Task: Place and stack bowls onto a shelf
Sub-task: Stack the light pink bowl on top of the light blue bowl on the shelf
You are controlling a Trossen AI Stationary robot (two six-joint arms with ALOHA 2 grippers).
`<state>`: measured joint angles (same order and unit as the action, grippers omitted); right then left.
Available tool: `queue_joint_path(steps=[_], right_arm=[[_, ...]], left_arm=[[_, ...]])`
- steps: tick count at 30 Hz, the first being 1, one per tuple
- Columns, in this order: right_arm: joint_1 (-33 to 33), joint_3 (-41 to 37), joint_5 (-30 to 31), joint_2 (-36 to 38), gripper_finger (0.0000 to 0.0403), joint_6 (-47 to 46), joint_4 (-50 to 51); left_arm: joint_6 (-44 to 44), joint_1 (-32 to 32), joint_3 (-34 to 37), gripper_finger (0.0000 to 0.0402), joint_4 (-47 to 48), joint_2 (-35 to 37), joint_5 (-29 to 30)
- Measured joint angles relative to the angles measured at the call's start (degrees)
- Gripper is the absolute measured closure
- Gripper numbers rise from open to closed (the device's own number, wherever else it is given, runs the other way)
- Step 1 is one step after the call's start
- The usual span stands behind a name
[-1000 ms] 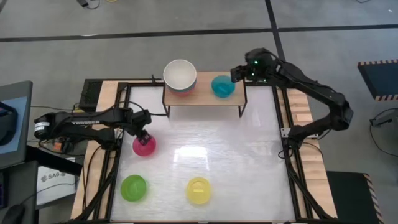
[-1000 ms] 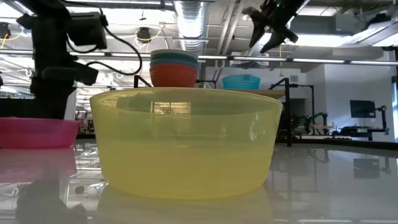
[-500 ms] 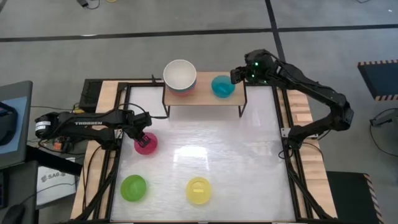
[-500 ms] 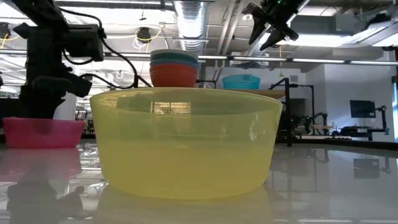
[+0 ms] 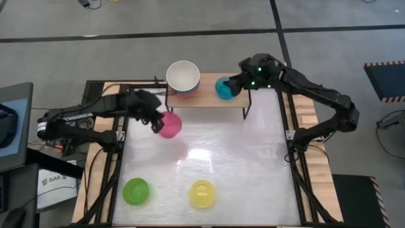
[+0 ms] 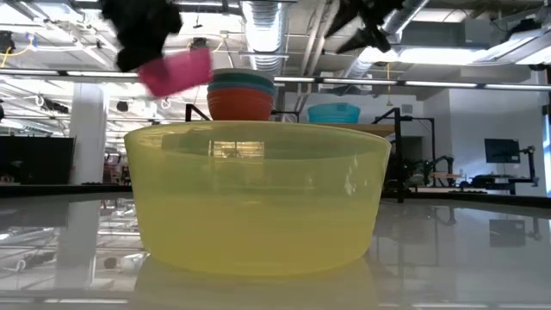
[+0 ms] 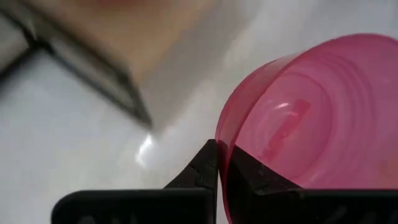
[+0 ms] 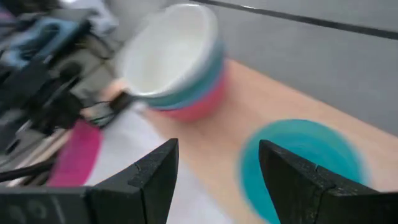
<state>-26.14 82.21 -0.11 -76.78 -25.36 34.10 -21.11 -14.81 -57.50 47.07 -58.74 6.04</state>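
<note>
Holding the magenta bowl (image 5: 169,124) up off the table, the left gripper (image 5: 154,120) has its fingers pinched tight on the rim, and the wrist view shows both dark fingertips (image 7: 208,167) clamped either side of the pink wall (image 7: 298,143). From overhead the bowl hangs in the air around 7 o'clock of the shelf (image 5: 206,94), just off its front left corner, and in the low view it's tilted (image 6: 176,71), up near the level of the stack. That stack of big bowls (image 5: 183,78) sits on the left end of the wooden top, white one on top with teal and red showing below it (image 8: 177,68). The cyan bowl (image 5: 225,88) is on the right end, and the right gripper (image 5: 235,82) hovers just at its 2 o'clock with fingers (image 8: 152,171) about half open, holding nothing. Down at the front of the white table (image 5: 253,171), the lime green bowl (image 5: 135,191) sits at 7 o'clock and the yellow bowl (image 5: 202,194) at 6 o'clock, well apart.
</note>
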Motion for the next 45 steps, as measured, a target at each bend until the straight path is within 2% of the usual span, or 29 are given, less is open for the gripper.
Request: queue_joint_path(steps=[4, 9, 15, 21, 27, 30, 34, 39, 43, 45], right_arm=[[5.2, 0.0, -0.3, -0.5, 0.0154, 1.0, -3.8], [12.0, 0.0, 1.2, -0.4, 0.0154, 4.7, -8.4], [18.0, 0.0, 10.7, -0.4, 0.0154, 9.7, -9.1], [21.9, 0.0, 26.6, -1.5, 0.0154, 12.7, -6.1], [22.0, 0.1, 27.9, -2.5, 0.0160, 12.6, -1.8], [22.0, 0.1, 29.7, -3.8, 0.0181, 10.5, 0.1], [21.0, 0.1, 30.4, -4.7, 0.0247, 10.1, 1.6], [19.3, -0.1, 30.8, -6.7, 0.0373, 10.0, 1.8], [16.7, 0.4, 29.9, -7.0, 0.0375, 7.3, 2.5], [14.5, 0.6, 29.4, -7.0, 0.0369, 5.7, 3.0]], left_arm=[[4.5, 0.7, -10.3, 0.0401, -0.4, -5.8, 3.5], [10.2, 2.9, -24.1, 0.0401, 0.2, -17.1, 9.3], [17.0, 3.6, -39.5, 0.0401, 1.5, -30.2, 18.4], [23.1, 4.1, -50.3, 0.0401, 1.9, -38.5, 19.4], [26.1, 4.8, -54.9, 0.0401, 1.9, -41.5, 19.5], [26.5, 4.9, -55.3, 0.0401, 1.7, -41.7, 19.9], [26.4, 5.1, -55.3, 0.0400, 2.1, -41.7, 19.0], [25.3, 5.9, -55.4, 0.0374, 1.6, -41.6, 15.0], [23.8, 6.3, -55.4, 0.0329, 2.3, -41.6, 13.8], [23.1, 6.5, -55.4, 0.0303, 4.3, -41.2, 15.7]])
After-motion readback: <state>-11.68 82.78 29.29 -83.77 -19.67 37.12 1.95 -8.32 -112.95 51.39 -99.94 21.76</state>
